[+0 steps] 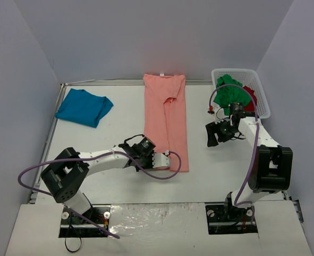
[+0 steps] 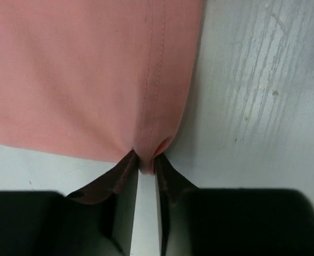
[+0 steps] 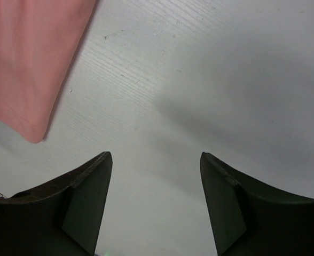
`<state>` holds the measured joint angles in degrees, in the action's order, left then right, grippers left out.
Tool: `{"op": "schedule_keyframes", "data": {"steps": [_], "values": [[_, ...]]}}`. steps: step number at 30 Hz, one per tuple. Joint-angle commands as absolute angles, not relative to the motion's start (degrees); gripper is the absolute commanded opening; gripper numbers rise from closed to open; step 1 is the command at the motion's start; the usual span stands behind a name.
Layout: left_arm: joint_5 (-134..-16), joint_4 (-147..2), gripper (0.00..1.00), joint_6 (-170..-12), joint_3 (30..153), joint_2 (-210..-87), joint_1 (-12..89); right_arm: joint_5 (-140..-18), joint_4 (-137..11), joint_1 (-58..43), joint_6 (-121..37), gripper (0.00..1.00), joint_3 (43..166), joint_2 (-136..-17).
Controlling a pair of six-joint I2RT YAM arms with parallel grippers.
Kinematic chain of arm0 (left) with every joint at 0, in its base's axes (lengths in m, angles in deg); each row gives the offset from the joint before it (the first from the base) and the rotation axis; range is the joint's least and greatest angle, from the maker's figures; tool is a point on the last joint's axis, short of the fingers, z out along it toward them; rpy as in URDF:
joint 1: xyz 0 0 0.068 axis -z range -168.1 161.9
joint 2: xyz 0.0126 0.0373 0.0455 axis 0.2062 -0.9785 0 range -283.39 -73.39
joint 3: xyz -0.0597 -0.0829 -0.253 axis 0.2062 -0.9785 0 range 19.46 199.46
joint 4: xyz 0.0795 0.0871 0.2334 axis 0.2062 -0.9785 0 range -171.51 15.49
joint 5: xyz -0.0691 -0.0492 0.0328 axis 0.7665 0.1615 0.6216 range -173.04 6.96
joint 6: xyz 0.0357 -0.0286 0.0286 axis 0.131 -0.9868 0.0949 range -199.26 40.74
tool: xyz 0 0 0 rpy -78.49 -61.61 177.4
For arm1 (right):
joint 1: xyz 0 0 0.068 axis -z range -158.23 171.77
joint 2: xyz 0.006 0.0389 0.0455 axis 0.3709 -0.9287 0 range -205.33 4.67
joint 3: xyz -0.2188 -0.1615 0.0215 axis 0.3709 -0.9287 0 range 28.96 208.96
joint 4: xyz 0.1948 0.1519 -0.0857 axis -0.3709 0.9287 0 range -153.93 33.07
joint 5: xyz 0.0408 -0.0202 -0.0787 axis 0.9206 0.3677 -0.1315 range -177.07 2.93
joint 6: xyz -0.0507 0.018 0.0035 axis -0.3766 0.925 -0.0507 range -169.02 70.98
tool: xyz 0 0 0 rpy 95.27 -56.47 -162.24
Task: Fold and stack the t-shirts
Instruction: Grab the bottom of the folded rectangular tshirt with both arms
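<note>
A salmon-pink t-shirt [image 1: 166, 117] lies folded into a long strip down the middle of the table. My left gripper [image 1: 169, 154] is shut on its near left hem corner; in the left wrist view the cloth [image 2: 93, 74] is pinched between the fingertips [image 2: 146, 162]. My right gripper [image 1: 213, 136] is open and empty, held above bare table right of the pink shirt, whose corner shows in the right wrist view [image 3: 29, 69]. A teal-blue t-shirt [image 1: 84, 107] lies folded at the far left. A green t-shirt [image 1: 229, 90] and a red one [image 1: 250, 95] sit in the basket.
A white mesh basket [image 1: 264, 101] stands at the far right. Grey walls close in the table on three sides. A purple cable [image 1: 157, 173] loops from the left arm over the table near the shirt's near end.
</note>
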<state>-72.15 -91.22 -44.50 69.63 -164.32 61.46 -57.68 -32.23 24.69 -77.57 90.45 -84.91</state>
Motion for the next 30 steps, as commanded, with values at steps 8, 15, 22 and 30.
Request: {"op": "schedule_keyframes", "data": {"steps": [8, 15, 22, 30], "values": [[-69.9, -95.5, 0.03, -45.5, 72.3, -164.3, 61.8, -55.1, -31.4, 24.7, -77.6, 0.62, 90.8, -82.8], [-64.1, -99.0, 0.02, -46.5, 74.4, -164.7, 61.7, -49.5, -28.6, 23.4, -80.7, 0.6, 93.4, -78.6], [-60.5, -102.8, 0.02, -46.1, 77.3, -166.5, 61.3, -49.4, -29.0, 22.1, -87.4, 0.62, 89.4, -69.5], [-50.3, -110.6, 0.02, -46.8, 84.0, -171.0, 56.5, -54.3, -29.0, 16.2, -90.9, 0.36, 86.2, -62.0]]}}
